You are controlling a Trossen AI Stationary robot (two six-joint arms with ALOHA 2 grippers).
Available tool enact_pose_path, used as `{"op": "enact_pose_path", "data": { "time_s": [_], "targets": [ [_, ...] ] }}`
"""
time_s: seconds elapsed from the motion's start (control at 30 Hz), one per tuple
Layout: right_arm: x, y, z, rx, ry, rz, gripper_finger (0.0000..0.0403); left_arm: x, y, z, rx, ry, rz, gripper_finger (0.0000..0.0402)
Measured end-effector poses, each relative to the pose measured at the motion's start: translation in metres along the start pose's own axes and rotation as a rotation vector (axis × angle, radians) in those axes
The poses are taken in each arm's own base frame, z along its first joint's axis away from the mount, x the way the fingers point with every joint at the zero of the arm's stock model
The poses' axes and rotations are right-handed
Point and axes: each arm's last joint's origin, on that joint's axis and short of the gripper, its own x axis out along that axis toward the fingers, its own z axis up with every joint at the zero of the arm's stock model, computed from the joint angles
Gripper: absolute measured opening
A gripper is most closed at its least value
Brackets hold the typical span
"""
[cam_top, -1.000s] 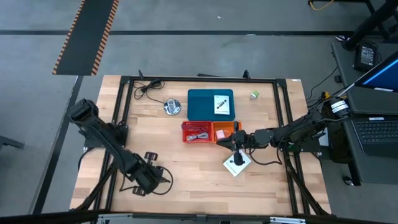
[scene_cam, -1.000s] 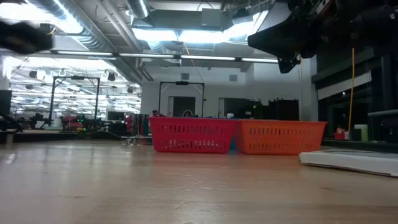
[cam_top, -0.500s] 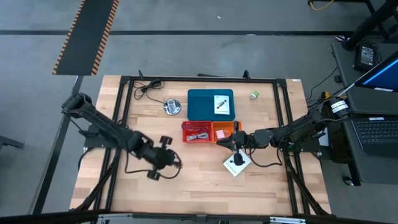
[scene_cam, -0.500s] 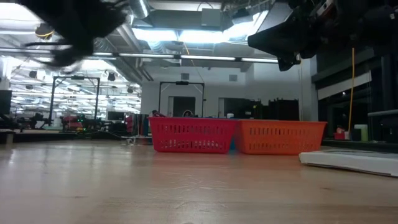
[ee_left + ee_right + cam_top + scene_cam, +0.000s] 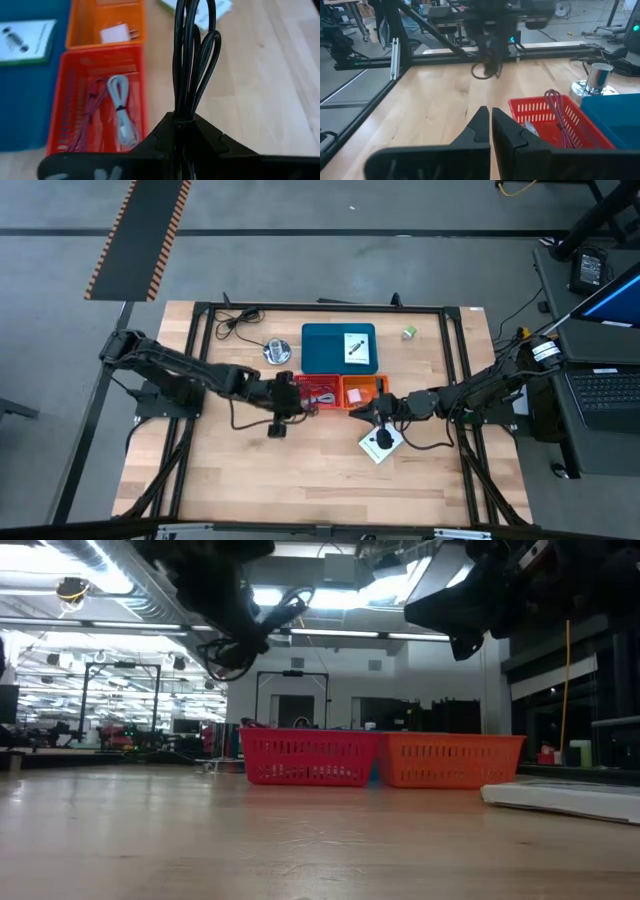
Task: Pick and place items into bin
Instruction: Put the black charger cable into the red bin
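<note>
On the wooden table (image 5: 240, 470): red bin (image 5: 316, 393), orange bin (image 5: 361, 391), blue tray (image 5: 325, 345), silver disc (image 5: 276, 351) sitting.
Left gripper (image 5: 284, 402): clamping black cable (image 5: 190, 65), hovering beside red bin.
Right gripper (image 5: 366, 412): clenched, hanging over white card (image 5: 380, 444).
Room: lit workshop showing behind.

a looped black cable (image 5: 192, 55) hangs from the left pincer (image 5: 184, 120) beside the red bin (image 5: 102, 95).
</note>
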Motion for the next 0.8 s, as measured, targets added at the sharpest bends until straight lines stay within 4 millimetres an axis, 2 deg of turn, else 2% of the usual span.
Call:
{"op": "enact_pose_path", "data": {
  "time_s": [0.27,0.4,0.57,0.8],
  "targets": [
    [0.0,0.0,0.0,0.0,0.0,-0.001,0.0002,0.002,0.029,0.001,-0.138,0.01,0.057,0.0031],
    [-0.002,-0.001,0.005,-0.018,-0.022,-0.008,0.0002,0.011,0.041,0.0,-0.253,0.052,0.078,0.0031],
    [-0.007,-0.003,0.015,-0.032,-0.065,-0.014,0.0003,0.027,0.052,0.011,-0.217,0.114,0.033,0.0031],
    [-0.009,-0.009,0.019,-0.03,-0.066,-0.038,0.0011,0.046,0.068,0.021,-0.238,0.332,0.069,0.0031]
  ]
}}
